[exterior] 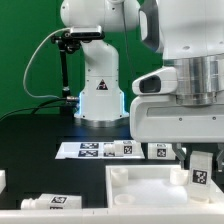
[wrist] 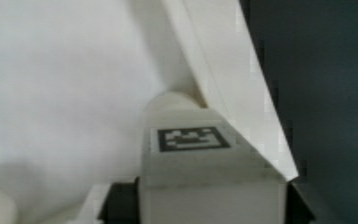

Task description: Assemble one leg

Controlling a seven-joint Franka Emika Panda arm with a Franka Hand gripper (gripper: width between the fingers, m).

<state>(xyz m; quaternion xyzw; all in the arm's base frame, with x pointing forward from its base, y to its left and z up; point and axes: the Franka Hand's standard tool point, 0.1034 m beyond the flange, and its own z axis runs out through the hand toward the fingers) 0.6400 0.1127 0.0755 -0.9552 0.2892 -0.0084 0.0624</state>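
My gripper (exterior: 199, 163) is shut on a leg (exterior: 201, 177), a short white post with a black-and-white tag. I hold it upright over the right part of the large flat white panel with raised edges (exterior: 150, 190). In the wrist view the leg (wrist: 197, 150) fills the space between my dark fingers (wrist: 123, 200), with the gripper (wrist: 206, 205) at its sides. Its far end lies close to the panel's raised edge (wrist: 220, 60). I cannot tell whether it touches the panel. Another leg (exterior: 52, 201) lies on the table at the exterior view's left.
The marker board (exterior: 90, 150) lies behind the panel, with more tagged white legs (exterior: 125, 150) by it. The robot's base (exterior: 98, 95) stands at the back in front of a green wall. The black table (wrist: 327, 90) shows beside the panel.
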